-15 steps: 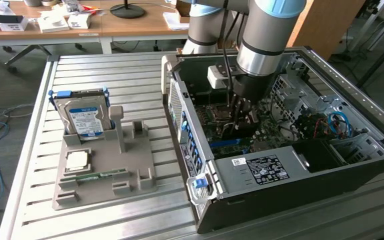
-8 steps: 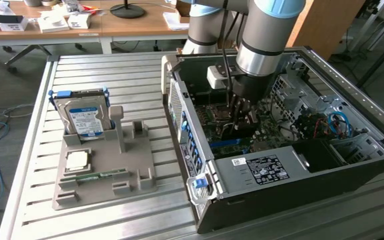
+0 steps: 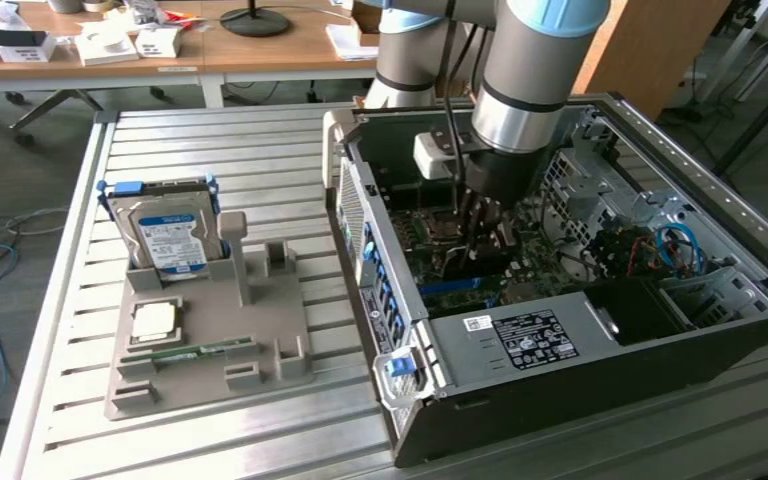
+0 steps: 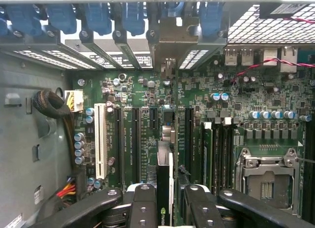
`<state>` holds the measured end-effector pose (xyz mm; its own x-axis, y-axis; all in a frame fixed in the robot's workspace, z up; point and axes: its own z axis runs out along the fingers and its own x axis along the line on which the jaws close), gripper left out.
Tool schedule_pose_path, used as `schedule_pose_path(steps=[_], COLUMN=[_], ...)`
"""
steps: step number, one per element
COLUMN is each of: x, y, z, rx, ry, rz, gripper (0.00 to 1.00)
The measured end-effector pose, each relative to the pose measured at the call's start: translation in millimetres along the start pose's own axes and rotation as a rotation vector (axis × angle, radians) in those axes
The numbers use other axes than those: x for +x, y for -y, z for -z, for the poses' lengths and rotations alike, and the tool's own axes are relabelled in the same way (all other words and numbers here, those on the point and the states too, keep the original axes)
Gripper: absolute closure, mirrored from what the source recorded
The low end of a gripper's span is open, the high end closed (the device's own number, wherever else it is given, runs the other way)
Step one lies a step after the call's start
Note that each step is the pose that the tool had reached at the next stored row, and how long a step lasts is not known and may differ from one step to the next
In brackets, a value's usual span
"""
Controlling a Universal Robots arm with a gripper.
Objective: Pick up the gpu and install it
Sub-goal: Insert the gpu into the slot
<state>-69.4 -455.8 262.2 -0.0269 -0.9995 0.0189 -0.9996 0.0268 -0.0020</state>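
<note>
- The gripper (image 4: 170, 208) is low inside the open computer case (image 3: 518, 410), just over the motherboard (image 4: 142, 95) on the case's floor.
- Its jaws are partly closed, and the black fingers (image 4: 144, 203) pinch the gpu (image 4: 163, 181) from both flat sides.
- The gpu stands on edge inside the case, in line with the long black slots, with its far end reaching toward the case's slotted wall.
- Whether the card's lower edge is fully in a slot I cannot tell.
- Outside the case, on the exterior view's left, a grey holder (image 3: 211, 350) on the slatted table (image 3: 224, 140) keeps a hard drive (image 3: 168, 232) upright, with a RAM stick (image 3: 191, 352) standing on its long edge.
</note>
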Motion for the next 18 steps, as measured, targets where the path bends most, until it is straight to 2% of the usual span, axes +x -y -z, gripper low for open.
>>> schedule_pose_path(steps=[18], x=[-1.6], y=[-0.1], z=[-0.6], rx=[0.0061], ry=[0.0001], rz=[0.017], gripper=[0.74])
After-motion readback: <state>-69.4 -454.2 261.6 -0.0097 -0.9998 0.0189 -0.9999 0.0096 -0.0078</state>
